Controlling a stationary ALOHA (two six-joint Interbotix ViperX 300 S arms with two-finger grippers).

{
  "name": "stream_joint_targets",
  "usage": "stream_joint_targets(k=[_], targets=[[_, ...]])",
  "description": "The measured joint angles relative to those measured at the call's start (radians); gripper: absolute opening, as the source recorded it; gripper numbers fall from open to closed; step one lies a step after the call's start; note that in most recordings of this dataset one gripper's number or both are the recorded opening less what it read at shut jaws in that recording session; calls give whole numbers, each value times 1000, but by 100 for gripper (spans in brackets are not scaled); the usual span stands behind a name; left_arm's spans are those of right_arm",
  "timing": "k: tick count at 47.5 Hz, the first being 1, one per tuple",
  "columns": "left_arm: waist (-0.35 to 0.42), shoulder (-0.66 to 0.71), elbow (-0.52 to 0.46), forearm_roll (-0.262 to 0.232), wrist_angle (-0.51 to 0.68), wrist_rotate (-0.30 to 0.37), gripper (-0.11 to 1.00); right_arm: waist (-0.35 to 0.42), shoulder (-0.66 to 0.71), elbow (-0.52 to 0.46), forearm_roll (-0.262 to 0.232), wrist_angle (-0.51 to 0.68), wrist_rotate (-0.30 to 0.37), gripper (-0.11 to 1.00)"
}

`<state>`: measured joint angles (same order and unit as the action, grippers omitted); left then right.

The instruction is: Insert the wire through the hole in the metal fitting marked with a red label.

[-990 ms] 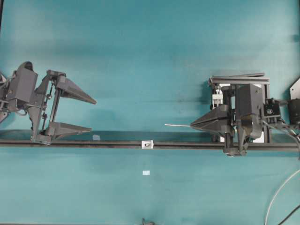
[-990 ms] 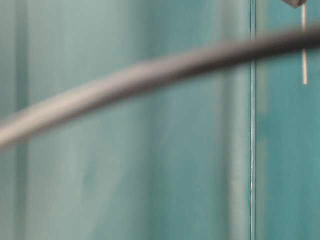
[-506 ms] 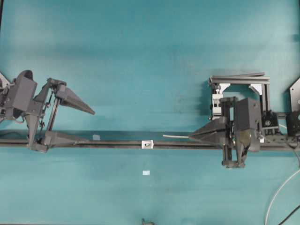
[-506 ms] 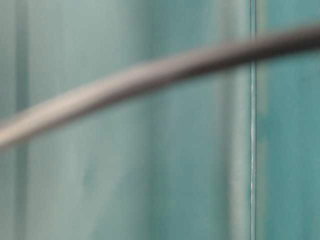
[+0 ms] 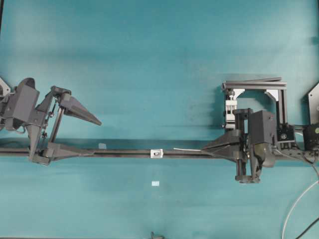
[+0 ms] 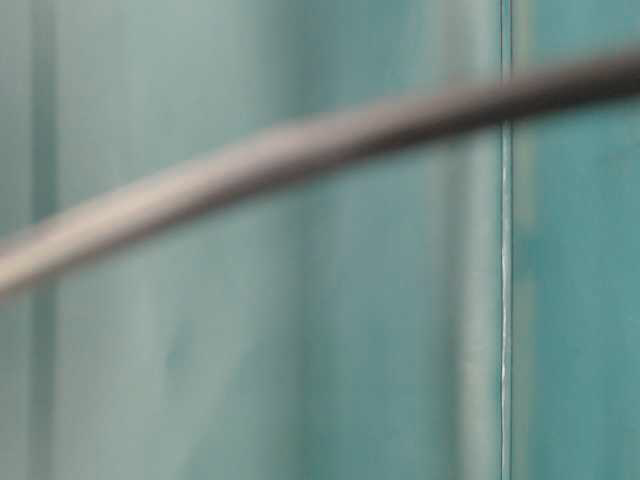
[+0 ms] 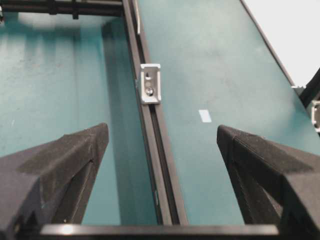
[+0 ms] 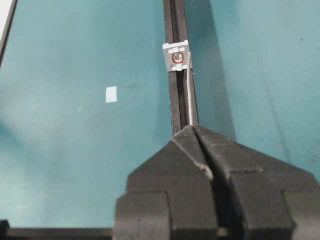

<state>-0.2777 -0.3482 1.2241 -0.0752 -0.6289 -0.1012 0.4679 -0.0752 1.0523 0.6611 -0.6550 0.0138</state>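
Rail (image 5: 124,153) carries fitting (image 5: 157,153); blurred cable (image 6: 300,150), seemingly, blocks table-level view

Wire (image 5: 188,149): thin, silver-grey, straight, pinched in my right gripper (image 8: 192,129), lying along the rail, tip just beside the fitting.
Metal fitting (image 8: 176,56): small silvery square on the rail.
Hole (image 8: 177,57): dark, red-ringed, unthreaded.

The flat teal table top (image 5: 149,59) looks matt and smooth, with only soft, dull light patches across it. The long black metal rail (image 7: 159,150) has a satin sheen along its grooves, while the small silvery-white square metal fitting (image 8: 177,57) on it is bright brushed metal, and the thin silver-grey wire (image 8: 190,97) reads as bare, faintly shiny metal. The dark grey plastic fingers (image 7: 70,160) of the left gripper are matt with a finely grained, rough texture.
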Motion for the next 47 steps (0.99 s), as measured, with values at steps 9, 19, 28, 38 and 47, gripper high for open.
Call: stream_joint_targets(k=[9, 19, 28, 38, 47], targets=[[-14, 0, -2, 0, 0, -23, 74, 8, 20, 2, 0, -8, 2, -1], [-15, 15, -6, 0, -12, -26, 73, 9, 31, 0, 0, -20, 0, -1], [-15, 314, -95, 2, -164, -26, 73, 11, 31, 0, 3, -21, 2, -1], [-15, 454, -132, 2, -308, -21, 73, 11, 31, -5, 2, -21, 0, -1], [-15, 479, -133, 3, -327, -17, 73, 12, 52, -5, 2, -21, 3, -1]])
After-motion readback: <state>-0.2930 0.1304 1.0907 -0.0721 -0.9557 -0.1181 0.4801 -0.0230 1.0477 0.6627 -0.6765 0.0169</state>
